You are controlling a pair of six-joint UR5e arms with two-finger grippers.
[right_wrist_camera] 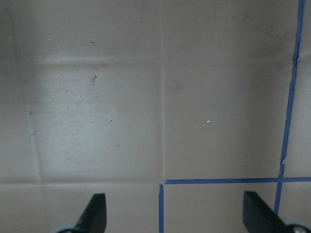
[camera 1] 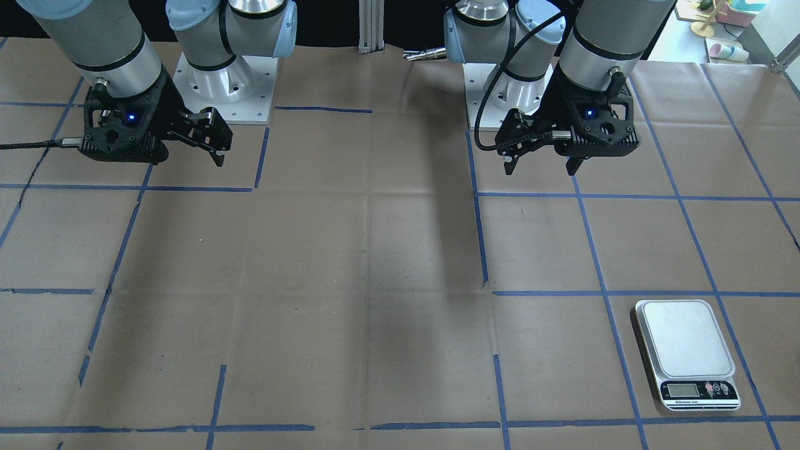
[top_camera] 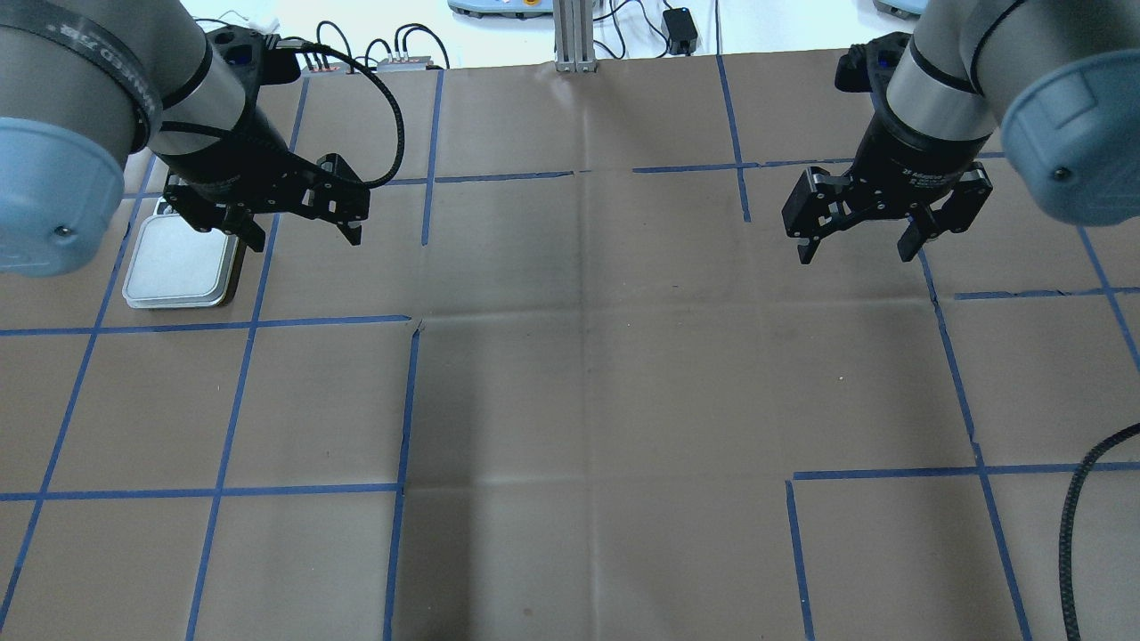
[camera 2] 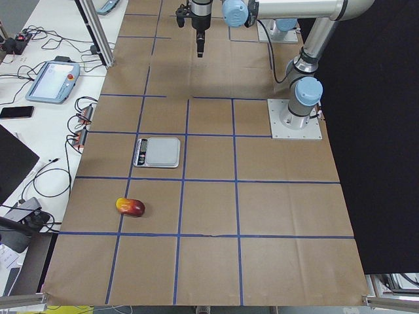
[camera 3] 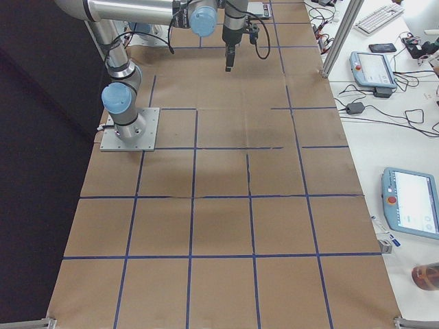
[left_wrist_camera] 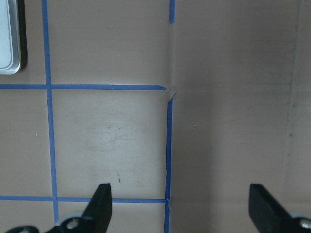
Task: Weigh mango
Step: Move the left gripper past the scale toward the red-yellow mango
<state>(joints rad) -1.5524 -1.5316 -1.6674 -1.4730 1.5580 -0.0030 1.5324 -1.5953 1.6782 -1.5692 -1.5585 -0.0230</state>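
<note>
Two grippers, both up off the table, and neither is holding a thing. The left gripper hangs w/ its fingers spread wide. Its wrist cam shows both black fingertips far apart over bare brown paper and blue tape lines, w/ a corner of the scale at top left. The right gripper is the same: fingers wide, nothing btwn them, only paper and tape below.

The mango shows only from the camera at the table's left end. It lies on the paper by itself, one taped square nearer that end than the scale and well apart from it, close to the operators' edge. It looks red w/ a yellow patch at one end, I think — it's small at that range, so I can't vouch for more.

The scale sits flat in a taped square on the robot's left side. Its silver platform is bare, w/ the display and buttons at the end facing away from the robot. Seen from across the table, the left gripper is well short of it, back toward the robot's base. The right gripper is off over the other half of the table — neither one is near the mango.
</note>
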